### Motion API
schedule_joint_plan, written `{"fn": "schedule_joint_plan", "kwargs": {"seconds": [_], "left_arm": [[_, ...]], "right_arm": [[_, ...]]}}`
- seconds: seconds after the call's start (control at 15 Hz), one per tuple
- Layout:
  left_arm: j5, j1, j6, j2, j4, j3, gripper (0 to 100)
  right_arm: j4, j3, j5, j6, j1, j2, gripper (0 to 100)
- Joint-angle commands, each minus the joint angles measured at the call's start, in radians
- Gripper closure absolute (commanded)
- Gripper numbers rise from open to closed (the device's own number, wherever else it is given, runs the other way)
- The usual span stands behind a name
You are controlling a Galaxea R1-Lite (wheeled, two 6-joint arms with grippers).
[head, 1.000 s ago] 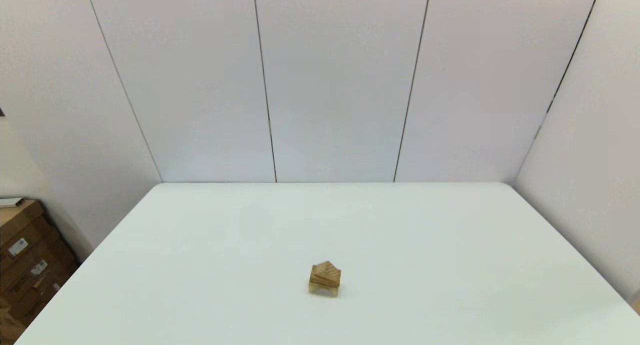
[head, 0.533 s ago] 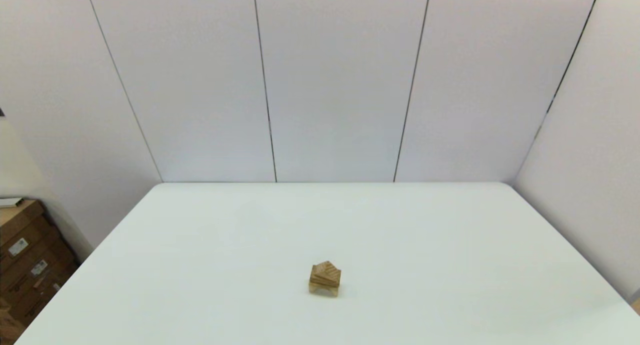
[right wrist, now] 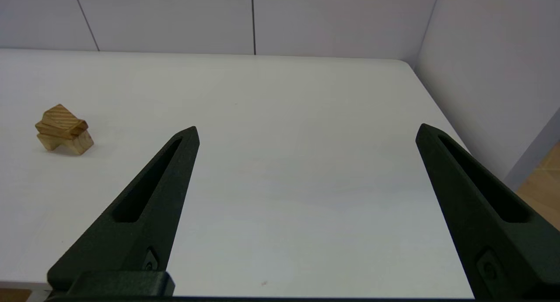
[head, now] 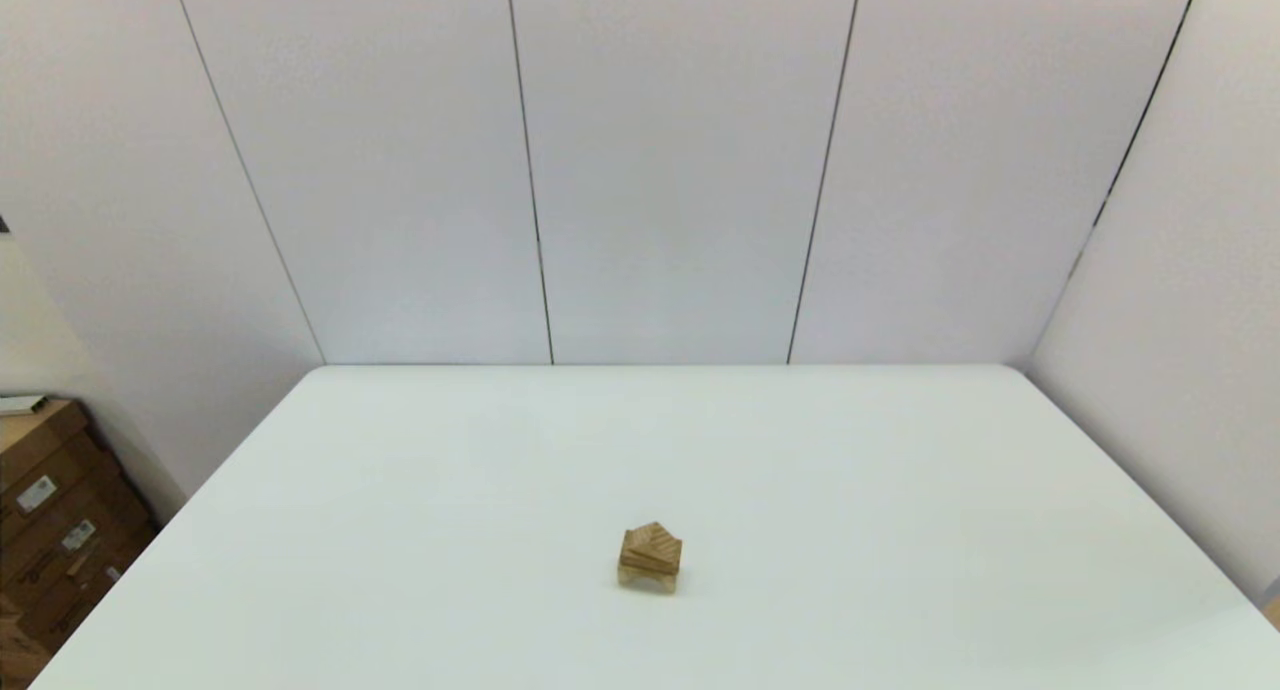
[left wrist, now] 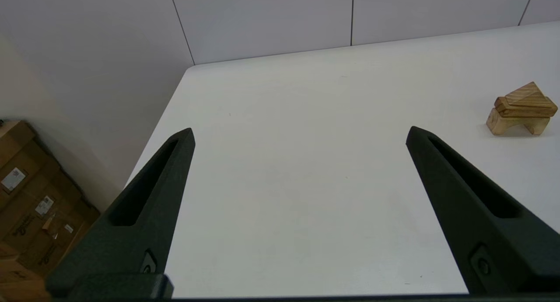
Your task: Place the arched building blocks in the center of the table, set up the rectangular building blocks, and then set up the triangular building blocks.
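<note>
The left gripper [left wrist: 299, 133] is hanging high over the near left part of the table [head: 900, 470], its two black fingers [left wrist: 144, 205] spread wide apart and gripping nothing, with only bare white tabletop lying between them. The right gripper [right wrist: 306, 131] is hanging in the same way over the near right part of the table, its fingers [right wrist: 144, 205] likewise splayed and empty. Neither gripper is showing in the head view. Beyond the left gripper's fingertips and off toward the robot's right, the three wooden blocks are sitting as one small stack, well apart from that gripper. Seen from the right gripper, the same stack is lying ahead of the fingertips and off toward the robot's left, again well apart. At the bottom of the stack the arched building blocks [left wrist: 503, 122] are standing on their two feet on the table, the curved notch facing down. The rectangular building blocks [left wrist: 525, 110] are lying flat across the top of the arch, touching it and turned a little so that the ends are overhanging slightly. The triangular building blocks [left wrist: 525, 93] are resting on the rectangular piece with the ridge pointing up and the striped grain showing on the sloping face. In the head view the stack is sitting near the middle of the table's width, toward the robot's side. Farther off, past the table's left edge, brown cardboard boxes [head: 50, 530] are standing on the floor, and pale wall panels [head: 680, 170] are rising behind the far edge.
</note>
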Motion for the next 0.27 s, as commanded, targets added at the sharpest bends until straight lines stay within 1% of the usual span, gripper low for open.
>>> {"fn": "schedule_joint_plan", "kwargs": {"seconds": [0.07, 0.27], "left_arm": [[0.0, 0.0, 0.001, 0.0, 0.0, 0.0, 0], [0.0, 0.0, 0.001, 0.0, 0.0, 0.0, 0]], "right_arm": [[-0.002, 0.002, -0.003, 0.001, 0.0, -0.002, 0], [-0.002, 0.002, -0.003, 0.001, 0.0, -0.002, 0]]}}
